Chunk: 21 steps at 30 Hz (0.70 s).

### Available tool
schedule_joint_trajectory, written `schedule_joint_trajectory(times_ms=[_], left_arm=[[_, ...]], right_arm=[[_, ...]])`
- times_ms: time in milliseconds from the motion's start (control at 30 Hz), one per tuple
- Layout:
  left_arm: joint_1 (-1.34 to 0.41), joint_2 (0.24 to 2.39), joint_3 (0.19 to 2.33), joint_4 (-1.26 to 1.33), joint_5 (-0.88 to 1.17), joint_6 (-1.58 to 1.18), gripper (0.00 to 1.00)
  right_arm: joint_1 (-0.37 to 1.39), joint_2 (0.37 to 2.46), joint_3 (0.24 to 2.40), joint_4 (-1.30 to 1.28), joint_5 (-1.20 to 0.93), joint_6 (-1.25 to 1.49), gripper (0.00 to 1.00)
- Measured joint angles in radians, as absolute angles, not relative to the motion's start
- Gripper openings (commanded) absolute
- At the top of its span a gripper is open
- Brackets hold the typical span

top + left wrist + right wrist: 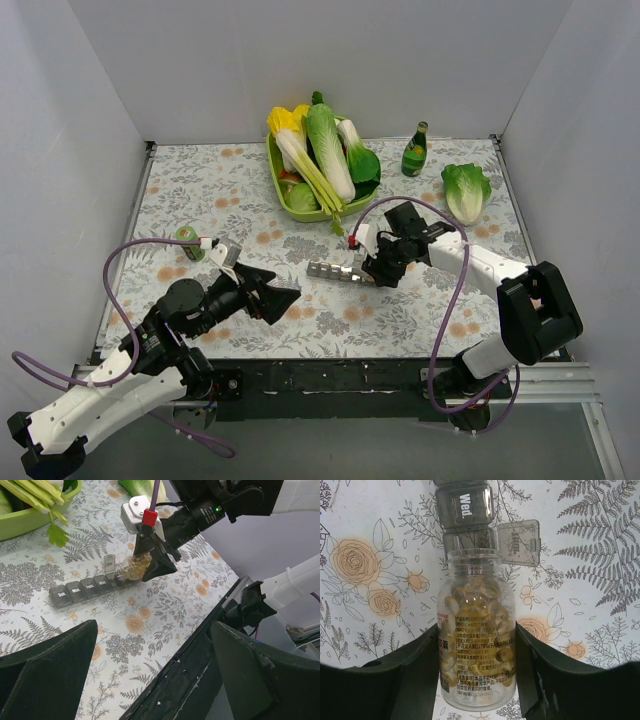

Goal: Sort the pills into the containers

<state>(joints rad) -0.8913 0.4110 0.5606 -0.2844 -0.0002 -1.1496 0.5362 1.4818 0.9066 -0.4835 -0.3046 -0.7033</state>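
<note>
Right wrist: right gripper (476, 647) clamps clear pill bottle (475, 605), mouth at open compartment of pill organizer (468, 510); left gripper (152, 630) spread wide, empty.

Lids on the pill box (82, 590) read "Sun.", "Mon.", "Tues.", "Wed."; small Chinese print covers the label on the pill bottle (476, 650).

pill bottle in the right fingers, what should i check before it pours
1. Grip on pill bottle by right fingers: ok.
2. Bottle mouth lined up with the open compartment beside Wed.: ok.
3. Its lid flipped aside: ok.
4. Bottle holds softgels: ok.
5. Open left fingers apart from pill organizer: ok.
6. Compartment already filled: cannot tell.
</note>
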Motion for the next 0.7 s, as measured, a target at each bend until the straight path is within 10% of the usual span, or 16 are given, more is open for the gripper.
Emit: schedule_joint_trajectory(times_ms=[700], left_arm=[[-0.891, 0.395, 0.549, -0.285, 0.0, -1.16, 0.98]], right_arm=[[0.562, 1.517, 0.974, -0.552, -0.254, -0.706, 0.07]])
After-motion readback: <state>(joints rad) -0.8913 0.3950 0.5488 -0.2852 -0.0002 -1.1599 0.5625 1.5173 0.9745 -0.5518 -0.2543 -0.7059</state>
